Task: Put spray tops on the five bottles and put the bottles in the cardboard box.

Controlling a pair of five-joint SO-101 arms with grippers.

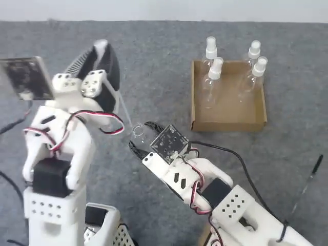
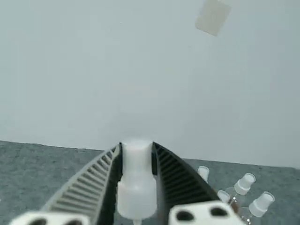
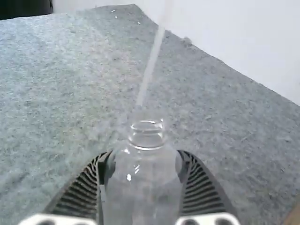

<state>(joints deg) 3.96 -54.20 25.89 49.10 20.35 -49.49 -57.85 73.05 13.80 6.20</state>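
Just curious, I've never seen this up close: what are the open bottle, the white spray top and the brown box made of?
Bottle: clear glossy plastic, possibly glass; the grey mat shows through it and it carries small glints. Spray top: probably plastic, smooth, opaque and white. Box: matte brown cardboard with thin folded walls.

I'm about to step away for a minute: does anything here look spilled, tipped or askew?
Nothing stands out. Four capped bottles stand upright in the box. The right fingers hold the open bottle upright, and the left fingers hold the last spray top, its tube slanting toward that bottle's mouth.
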